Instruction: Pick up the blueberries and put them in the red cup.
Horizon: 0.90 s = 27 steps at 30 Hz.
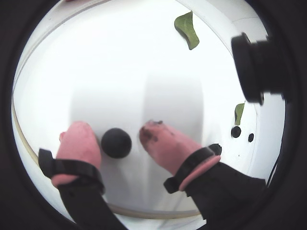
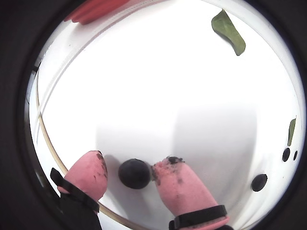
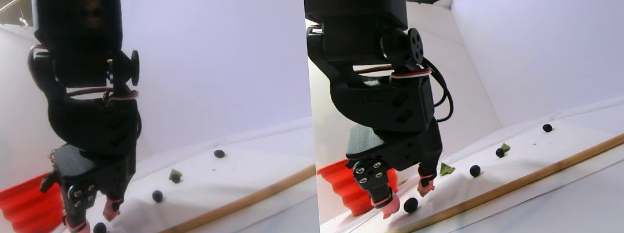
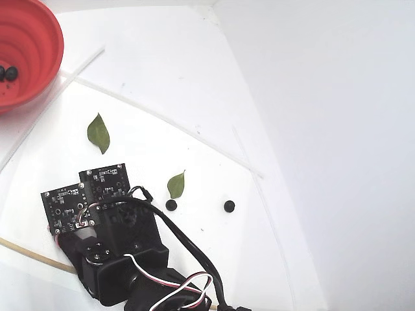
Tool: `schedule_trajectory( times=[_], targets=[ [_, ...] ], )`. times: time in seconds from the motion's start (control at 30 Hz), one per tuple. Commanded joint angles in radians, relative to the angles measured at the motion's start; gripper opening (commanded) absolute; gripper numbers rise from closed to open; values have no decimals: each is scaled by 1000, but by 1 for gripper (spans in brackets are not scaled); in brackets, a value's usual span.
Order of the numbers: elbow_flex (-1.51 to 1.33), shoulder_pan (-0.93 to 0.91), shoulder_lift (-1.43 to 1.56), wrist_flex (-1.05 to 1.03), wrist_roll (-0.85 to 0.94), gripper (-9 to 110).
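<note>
Gripper (image 1: 121, 139): lowered to the white surface, seen at the bottom of both wrist views and at the lower left of each half of the stereo pair view; two pink fingertips (image 2: 178, 184) with dark smears, opened a little wider than one berry.
Berry between the fingertips (image 1: 116, 143): round, dark, resting on the white surface; just beside the left pink tip in a wrist view, touching or almost touching the right pink tip in a wrist view (image 2: 135, 173); not lifted, no firm grip visible.
Same berry in the stereo pair view (image 3: 99, 229): on the surface, between the two pink tips, lower left of the left half.
Other blueberries on the surface (image 4: 171, 205): one just beside the small leaf and one further right (image 4: 229, 206), both near the centre of the fixed view; apart from the gripper.
Red cup (image 4: 26, 61): upper left corner of the fixed view, stepped rings inside, well apart from the arm; behind the gripper at the left in the stereo pair view (image 3: 29, 211).
Berries inside the cup (image 4: 8, 73): dark round shapes at the left edge of the fixed view, exact number not clear.
Leaves: one larger green leaf (image 4: 98, 132) left of centre in the fixed view, one smaller (image 4: 176, 184) near the centre; one leaf also at the top right of a wrist view (image 1: 187, 29).
Wooden strip (image 3: 225, 206): thin, running diagonally across the surface in front of the gripper.
Arm (image 4: 120, 253): black, with two circuit boards on top, lower left of the fixed view.
</note>
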State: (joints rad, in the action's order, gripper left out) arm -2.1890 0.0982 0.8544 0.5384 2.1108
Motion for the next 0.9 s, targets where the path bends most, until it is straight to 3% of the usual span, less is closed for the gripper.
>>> schedule_trajectory(
  times=[0.0,0.87],
  targets=[
    [41,6,2,20,12,18],
    [41,5,-6,21,18,13]
  ],
)
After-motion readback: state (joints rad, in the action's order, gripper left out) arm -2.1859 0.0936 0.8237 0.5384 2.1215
